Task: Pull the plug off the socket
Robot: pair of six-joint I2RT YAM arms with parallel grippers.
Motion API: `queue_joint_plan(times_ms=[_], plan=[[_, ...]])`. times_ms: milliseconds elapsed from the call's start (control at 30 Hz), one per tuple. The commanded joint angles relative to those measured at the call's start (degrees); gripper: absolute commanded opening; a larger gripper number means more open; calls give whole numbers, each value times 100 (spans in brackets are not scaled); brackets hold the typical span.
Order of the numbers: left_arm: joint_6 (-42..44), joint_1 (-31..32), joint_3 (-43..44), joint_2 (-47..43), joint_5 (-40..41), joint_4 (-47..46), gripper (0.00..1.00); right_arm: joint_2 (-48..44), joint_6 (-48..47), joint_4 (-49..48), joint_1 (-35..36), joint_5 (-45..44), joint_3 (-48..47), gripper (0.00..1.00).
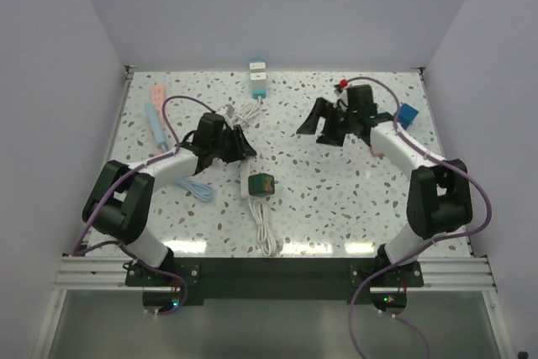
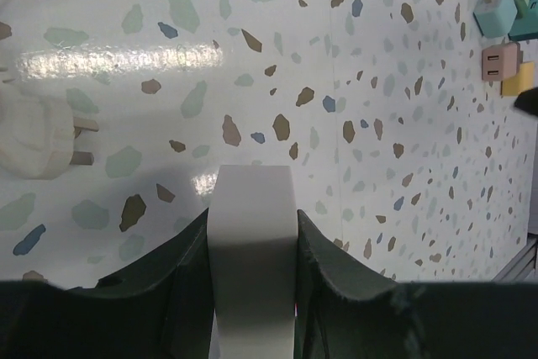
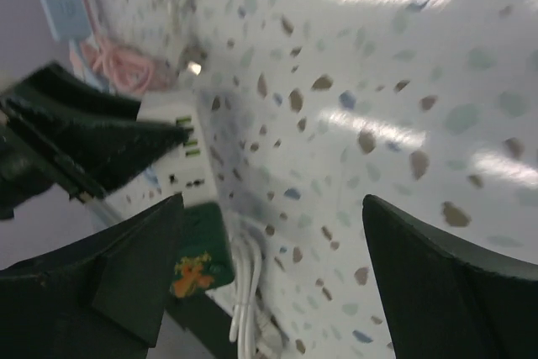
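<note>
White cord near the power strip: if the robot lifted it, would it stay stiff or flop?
It would probably flop: the white cord lies folded in loose loops. Being thin, it likely feels light. Pushed, it should slide on the shiny table, not roll, perhaps tugging the power strip it seems joined to.

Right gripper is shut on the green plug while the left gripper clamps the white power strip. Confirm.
Not quite. The right gripper is open and holds nothing, as the right wrist view shows; the green plug sits apart from it. The left gripper does clamp the white power strip.
</note>
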State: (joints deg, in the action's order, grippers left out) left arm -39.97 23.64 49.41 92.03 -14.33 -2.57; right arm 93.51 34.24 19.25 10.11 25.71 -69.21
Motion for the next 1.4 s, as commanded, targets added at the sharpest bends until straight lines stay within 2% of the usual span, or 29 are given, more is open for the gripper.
queue_joint_plan(times_ms=[0, 33, 67, 133, 433, 767, 867, 1000, 1033, 1100, 1133, 1167, 1200, 1233, 1267, 1333, 1367], plan=[[-231, -26, 350, -10, -395, -464, 0, -306, -49, -535, 614, 751, 461, 91], [-248, -26, 359, 8, -395, -455, 0, -351, -49, -562, 894, 716, 478, 98], [-257, -26, 368, -1, -404, -472, 0, -378, -66, -553, 1018, 646, 453, 99], [-275, -26, 385, 26, -439, -490, 0, -413, -224, -501, 1378, 593, 400, 99], [-389, -26, 447, 70, -527, -596, 0, -150, -470, -246, 2187, 462, 241, 99], [-530, -26, 570, 52, -518, -666, 0, 325, -532, -105, 2689, 382, 188, 99], [-565, -26, 596, 26, -527, -684, 0, 413, -515, -166, 2689, 390, 241, 95], [-591, -26, 605, -1, -588, -719, 0, 571, -366, -237, 2689, 592, 180, 67], [-600, -26, 596, 8, -597, -727, 0, 597, -348, -246, 2689, 601, 154, 47], [-600, -26, 561, -27, -606, -736, 0, 580, -330, -246, 2689, 645, 145, 28], [-618, -26, 544, -27, -606, -736, 14, 554, -339, -237, 2698, 654, 127, 13], [-618, -35, 518, -36, -615, -745, 22, 528, -339, -220, 2689, 654, 127, 4], [-626, -26, 491, -36, -650, -754, 28, 501, -339, -228, 2689, 611, 127, 0], [-635, -26, 465, -36, -668, -789, 41, 466, -339, -254, 2681, 567, 110, 0], [-644, -26, 412, -27, -685, -806, 48, 396, -330, -315, 2681, 514, 92, 0], [-688, -26, 272, -36, -712, -850, 60, 369, -251, -377, 2663, 470, 22, 0], [-714, -26, 210, -45, -721, -885, 62, 326, -181, -465, 2637, 452, 4, 0]])
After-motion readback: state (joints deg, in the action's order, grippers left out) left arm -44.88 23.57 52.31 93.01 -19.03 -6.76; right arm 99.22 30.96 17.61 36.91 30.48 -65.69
